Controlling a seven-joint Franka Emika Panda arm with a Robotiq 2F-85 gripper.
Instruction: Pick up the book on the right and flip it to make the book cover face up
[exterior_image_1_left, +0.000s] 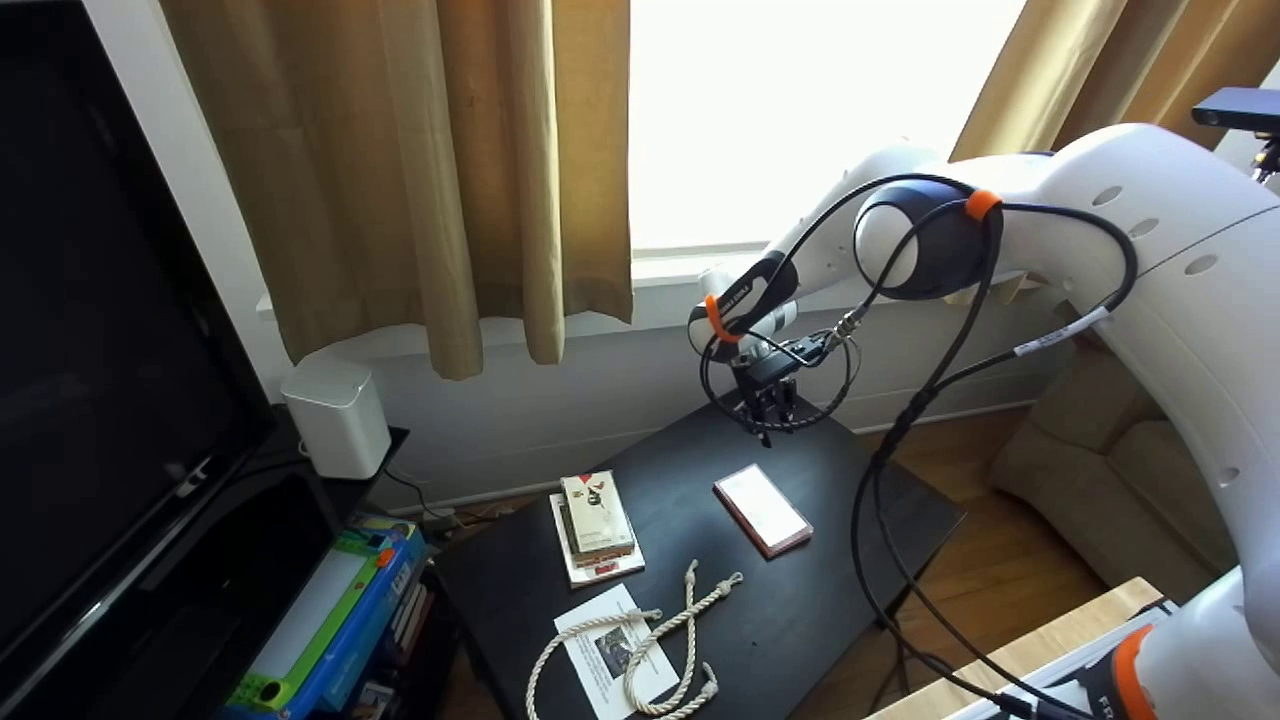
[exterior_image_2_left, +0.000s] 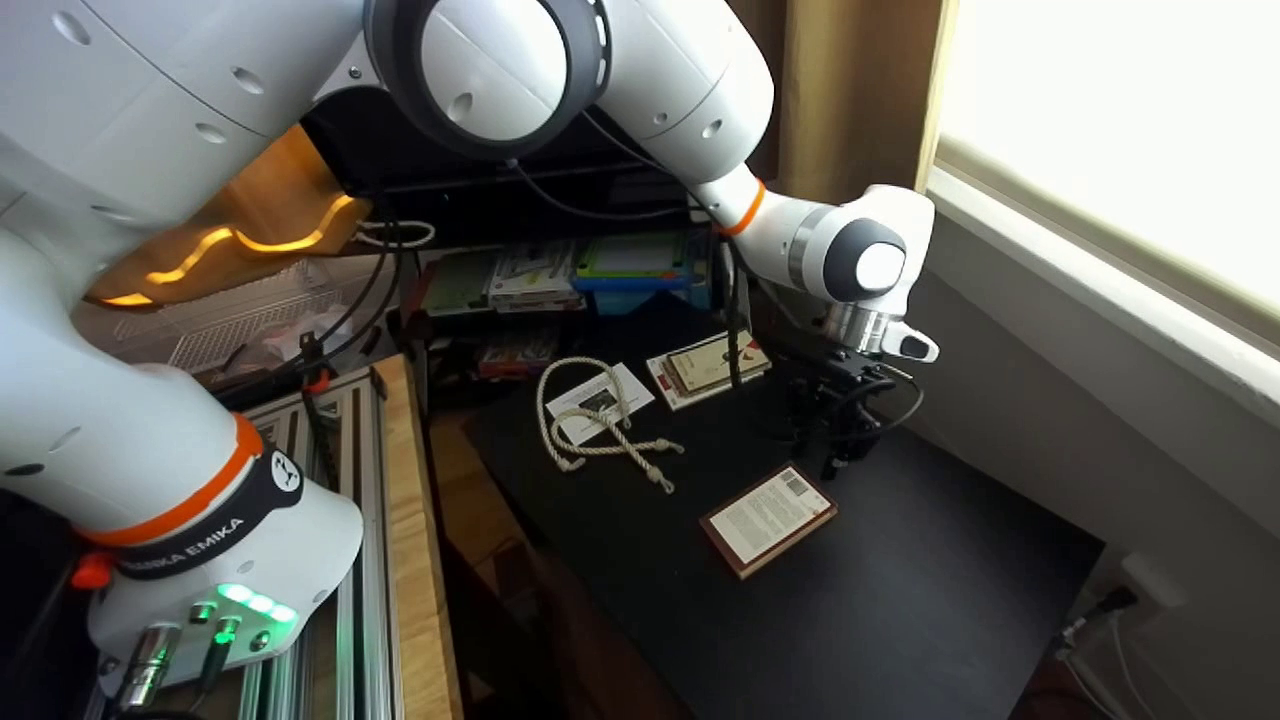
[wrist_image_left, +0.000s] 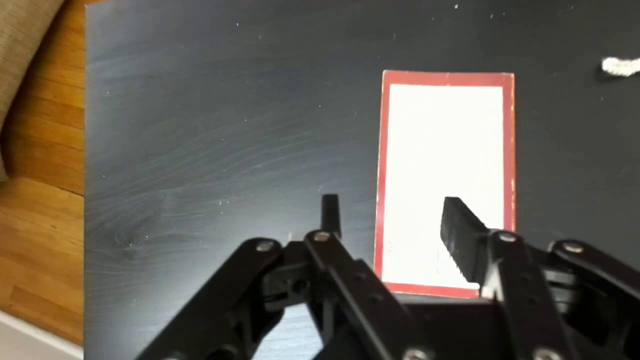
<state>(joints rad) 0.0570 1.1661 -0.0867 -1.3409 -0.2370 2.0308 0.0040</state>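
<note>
The book (exterior_image_1_left: 764, 508) lies flat on the black table, its white face with a red border up. In an exterior view this face (exterior_image_2_left: 772, 515) shows printed text and a barcode. The yellow cover is not visible; the book's underside is hidden. My gripper (exterior_image_1_left: 776, 420) is open and empty. It hangs above the table by the book's end nearest the window wall, also in an exterior view (exterior_image_2_left: 825, 455). In the wrist view the gripper's fingers (wrist_image_left: 390, 205) are spread wide; the right finger overlaps the book (wrist_image_left: 445, 145), the left finger is over table left of it.
A tan booklet (exterior_image_1_left: 597, 512) lies on a white booklet (exterior_image_1_left: 560, 540) on the table (exterior_image_1_left: 690, 500). A white sheet (exterior_image_1_left: 600, 680) with a picture lies under a pale rope (exterior_image_1_left: 690, 630). The wall and window sill stand close behind the gripper. Black cables hang from the arm.
</note>
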